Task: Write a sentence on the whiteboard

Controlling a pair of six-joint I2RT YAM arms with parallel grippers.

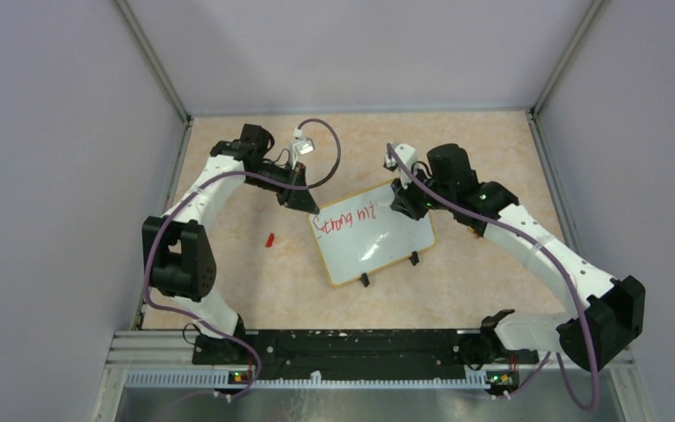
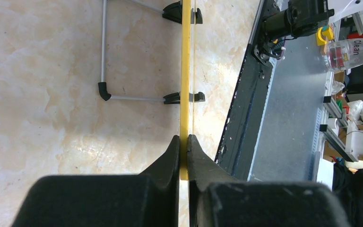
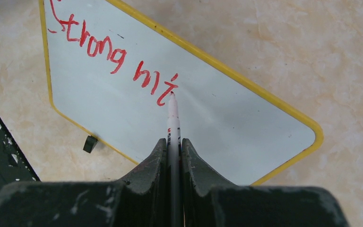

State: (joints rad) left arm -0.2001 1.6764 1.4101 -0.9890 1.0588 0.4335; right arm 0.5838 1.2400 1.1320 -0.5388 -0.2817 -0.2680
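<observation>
- The whiteboard [image 3: 246,125]: smooth, glossy white face, yellow plastic-looking rim.
- The bench [image 2: 42,94]: smooth beige marbled top, faint sheen.
- The right gripper [image 3: 172,142]: matt black plastic, scuffed pale; the left gripper [image 2: 183,138] equally matt.
- The marker [image 3: 172,118]: smooth white plastic.

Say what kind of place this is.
Likely a robotics lab work cell: grey panel walls framed in aluminium box in a marble-patterned tabletop, a black mounting rail runs along its near edge, and the left wrist view shows cluttered equipment beyond the table.
</observation>
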